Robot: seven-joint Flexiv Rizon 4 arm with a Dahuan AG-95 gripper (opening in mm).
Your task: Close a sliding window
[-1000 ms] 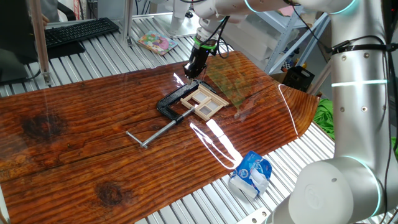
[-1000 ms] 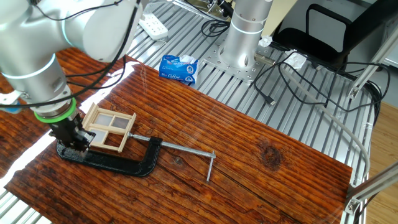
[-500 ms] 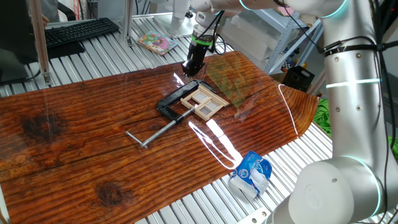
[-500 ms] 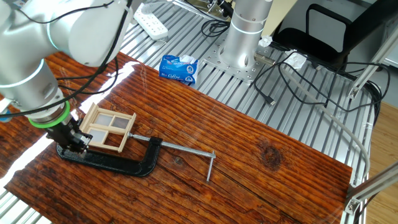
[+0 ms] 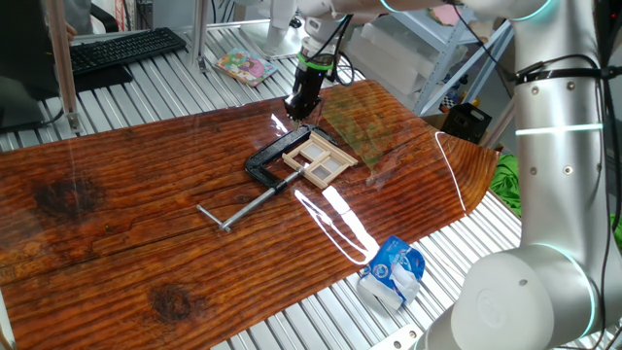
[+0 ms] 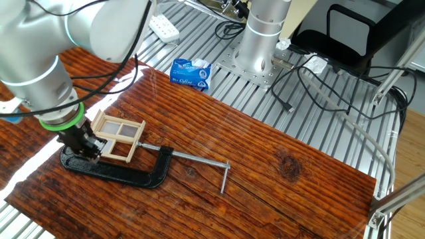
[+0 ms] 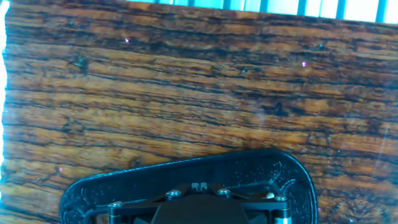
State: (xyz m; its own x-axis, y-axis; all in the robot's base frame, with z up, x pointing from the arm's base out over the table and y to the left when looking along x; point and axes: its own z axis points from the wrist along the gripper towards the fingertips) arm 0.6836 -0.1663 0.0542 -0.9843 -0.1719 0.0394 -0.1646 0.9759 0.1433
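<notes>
The sliding window is a small tan wooden frame lying flat on the wooden tabletop, held in a black C-clamp. It also shows in the other fixed view, with the clamp in front of it. My gripper points down at the window's far end, over the clamp's black jaw. In the other fixed view the gripper sits at the window's left edge; I cannot tell whether it touches. The fingers look shut with nothing between them. The hand view shows only the clamp's rounded end; the window is hidden there.
The clamp's long grey screw rod with its crossbar reaches toward the table's middle. A blue and white packet lies off the near edge on the metal slats. A keyboard and a colourful pack lie behind the tabletop.
My gripper shifted slightly at the window's far end, a little up and sideways. The window and the clamp have not visibly moved.
</notes>
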